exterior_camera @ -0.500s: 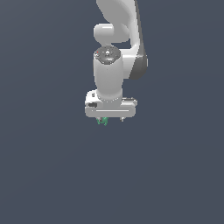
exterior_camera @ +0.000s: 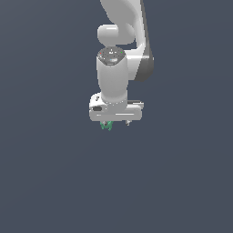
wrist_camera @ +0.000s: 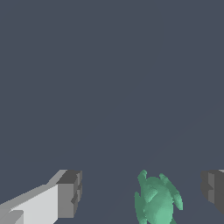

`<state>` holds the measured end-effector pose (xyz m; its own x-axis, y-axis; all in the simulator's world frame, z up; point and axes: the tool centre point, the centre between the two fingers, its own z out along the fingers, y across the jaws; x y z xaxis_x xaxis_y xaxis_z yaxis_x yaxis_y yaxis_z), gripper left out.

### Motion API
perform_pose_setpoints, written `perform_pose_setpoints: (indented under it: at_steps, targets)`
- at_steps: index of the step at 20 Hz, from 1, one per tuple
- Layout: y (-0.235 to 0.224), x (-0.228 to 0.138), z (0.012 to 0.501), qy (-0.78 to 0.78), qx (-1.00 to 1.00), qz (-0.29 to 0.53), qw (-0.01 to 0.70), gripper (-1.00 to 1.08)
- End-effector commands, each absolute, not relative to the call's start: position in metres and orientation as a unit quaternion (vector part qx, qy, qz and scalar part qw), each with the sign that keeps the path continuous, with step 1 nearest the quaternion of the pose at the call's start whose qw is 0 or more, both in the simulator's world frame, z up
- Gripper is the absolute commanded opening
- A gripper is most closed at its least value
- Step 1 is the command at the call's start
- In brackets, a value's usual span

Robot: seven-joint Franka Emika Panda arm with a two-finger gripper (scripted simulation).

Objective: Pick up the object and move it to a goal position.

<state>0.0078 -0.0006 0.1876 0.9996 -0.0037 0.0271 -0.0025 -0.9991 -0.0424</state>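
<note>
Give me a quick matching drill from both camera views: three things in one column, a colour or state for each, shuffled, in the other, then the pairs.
Things:
1. object
2. gripper
3. fingertip pads

Colour or state:
A. dark grey, one on each side of the green thing, with a gap showing on both sides
B. teal-green, lumpy, with short nubs
C. white body, open, fingers pointing down in the exterior view

Pairs: 1-B, 2-C, 3-A
</note>
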Motion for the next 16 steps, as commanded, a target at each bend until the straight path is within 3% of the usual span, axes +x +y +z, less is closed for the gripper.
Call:
perform_pose_setpoints:
  at_steps: [1, 16]
  targets:
    - [0.0, 0.008, 0.189, 0.0, -1.0, -0.014, 0.023, 1.0]
    - [-0.021, -0.026, 0.156, 0.034, -0.999, -0.009, 0.014, 1.0]
